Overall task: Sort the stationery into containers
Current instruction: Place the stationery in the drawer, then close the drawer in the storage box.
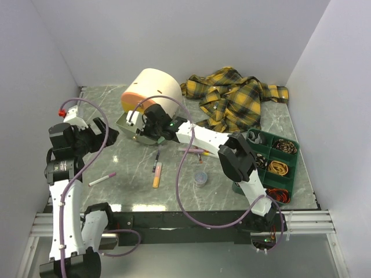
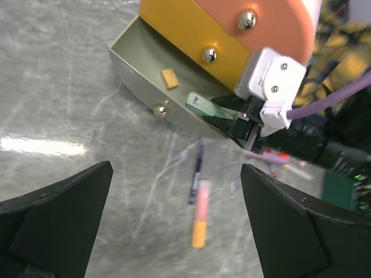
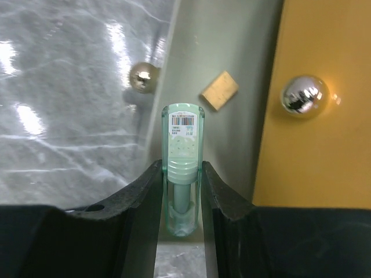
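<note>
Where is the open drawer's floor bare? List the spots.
The drawer floor is bare beyond the tan block, toward its far end, and in the strip between the green clip and the orange front. It is tight only at the block and where the right fingers pinch the clip.

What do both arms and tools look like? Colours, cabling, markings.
Left arm and right arm: white link shells, black joints, a purple cable looping along each. Red cap near the left wrist; green light near the right wrist. Left tool and right tool have matte black fingers.
</note>
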Motion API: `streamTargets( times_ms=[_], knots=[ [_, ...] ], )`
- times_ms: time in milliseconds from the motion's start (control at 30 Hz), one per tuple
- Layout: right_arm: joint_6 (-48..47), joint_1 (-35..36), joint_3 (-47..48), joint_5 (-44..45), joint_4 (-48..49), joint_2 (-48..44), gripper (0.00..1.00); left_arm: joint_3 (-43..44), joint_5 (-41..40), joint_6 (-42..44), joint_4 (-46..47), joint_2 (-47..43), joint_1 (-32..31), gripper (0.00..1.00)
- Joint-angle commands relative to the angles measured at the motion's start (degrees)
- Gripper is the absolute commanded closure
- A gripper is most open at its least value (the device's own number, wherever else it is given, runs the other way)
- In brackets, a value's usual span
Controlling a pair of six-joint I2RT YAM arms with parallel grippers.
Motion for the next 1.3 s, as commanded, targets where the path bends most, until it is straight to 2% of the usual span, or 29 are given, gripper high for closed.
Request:
streamTargets(
  times_ms=[0,33,67,100,200,367,433,467,500,567,600,633,667,700,800,933,1267],
  knots=[
    [1.1,-0.94,3.8,1.91,3.96,-0.43,0.85,-1.42,5.27,-11.41,3.06,0.86,2.38,0.01],
    [1.19,-1.12,3.8,1.65,3.96,-0.25,0.84,-2.12,4.75,-12.3,3.6,1.21,2.38,0.01],
    [1.19,-1.12,3.71,1.56,3.88,-0.34,0.72,-3.26,4.22,-13.09,3.95,1.64,2.55,0.0],
    [1.19,-1.12,3.8,1.56,3.79,-0.34,0.65,-3.97,4.04,-14.32,4.74,2.0,2.82,0.01],
    [1.89,-1.12,3.18,1.47,3.87,-1.56,0.51,-7.13,6.05,-16.87,7.2,2.96,3.17,0.01],
    [5.14,-1.12,1.78,-1.51,1.42,-5.78,0.44,-12.58,12.03,-21.27,19.14,5.69,3.61,0.04],
    [7.06,-1.12,1.16,-3.79,-0.51,-8.24,0.44,-14.86,13.35,-24.07,24.67,7.26,3.7,0.13],
    [7.95,-1.21,0.99,-4.67,-0.96,-9.29,0.45,-15.83,13.61,-25.48,29.83,7.88,3.7,0.19],
    [8.74,-1.64,0.64,-7.12,-1.39,-11.65,0.46,-16.71,14.23,-28.8,31.97,8.85,3.96,0.36],
    [11.46,-2.26,-0.15,-8.98,-1.31,-14.47,0.57,-19.43,17.03,-31.63,38.1,12.27,4.83,0.5],
    [12.17,-3.31,-0.24,-10.03,-1.14,-17.18,0.62,-20.31,17.74,-34.25,39.88,13.5,5.28,0.65],
    [13.57,-3.75,-0.59,-11.96,-0.18,-18.6,0.71,-22.15,18.01,-35.5,41.9,15.51,5.63,0.76],
    [14.19,-4.37,-0.94,-12.15,0.88,-19.92,0.95,-22.95,18.19,-36.47,43.58,16.49,6.41,0.87],
    [14.81,-4.89,-1.3,-11.8,2.02,-22.2,1.0,-23.57,18.01,-37.87,46.55,17.55,6.68,0.99],
    [14.82,-7.09,-2.27,-9.52,7.73,-24.15,1.0,-25.85,18.97,-40.94,53.75,22.12,7.83,0.99],
    [13.41,-9.81,-0.43,-4.6,13.97,-21.18,1.0,-26.74,18.36,-44.48,57.12,27.12,8.18,0.99],
    [14.19,-12.72,11.87,-4.42,16.09,-8.18,1.0,-26.39,18.45,-46.5,60.55,33.55,8.27,0.99]
  ],
)
